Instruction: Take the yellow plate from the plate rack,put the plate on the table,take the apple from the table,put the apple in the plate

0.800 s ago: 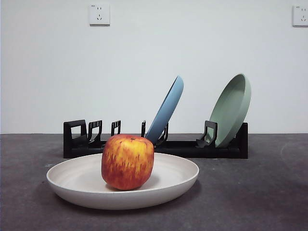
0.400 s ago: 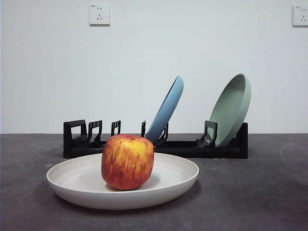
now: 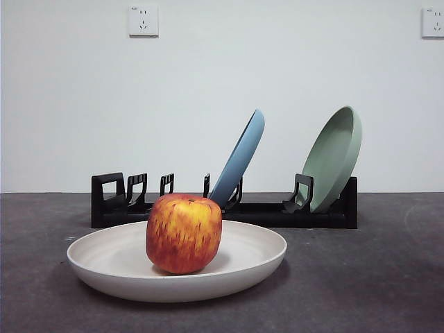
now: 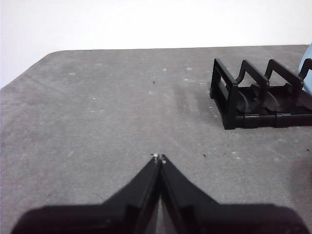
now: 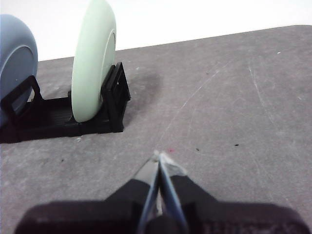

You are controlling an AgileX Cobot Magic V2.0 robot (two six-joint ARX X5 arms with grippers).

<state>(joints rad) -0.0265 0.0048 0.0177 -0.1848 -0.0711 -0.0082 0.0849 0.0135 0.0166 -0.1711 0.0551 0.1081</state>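
Observation:
The apple (image 3: 184,234), red streaked with yellow, sits in the cream yellow plate (image 3: 104,260), which lies flat on the dark grey table (image 3: 361,284) in front of the plate rack (image 3: 114,201). The rack's loop end also shows in the left wrist view (image 4: 234,95). My left gripper (image 4: 159,158) is shut and empty over bare table, to the side of the rack's loop end. My right gripper (image 5: 160,157) is shut and empty over bare table near the rack's other end (image 5: 114,100). Neither gripper shows in the front view.
A blue plate (image 3: 239,161) and a sage-green plate (image 3: 334,158) lean upright in the rack; both show in the right wrist view, the blue one (image 5: 17,66) and the green one (image 5: 92,68). Two wall sockets sit on the white wall behind.

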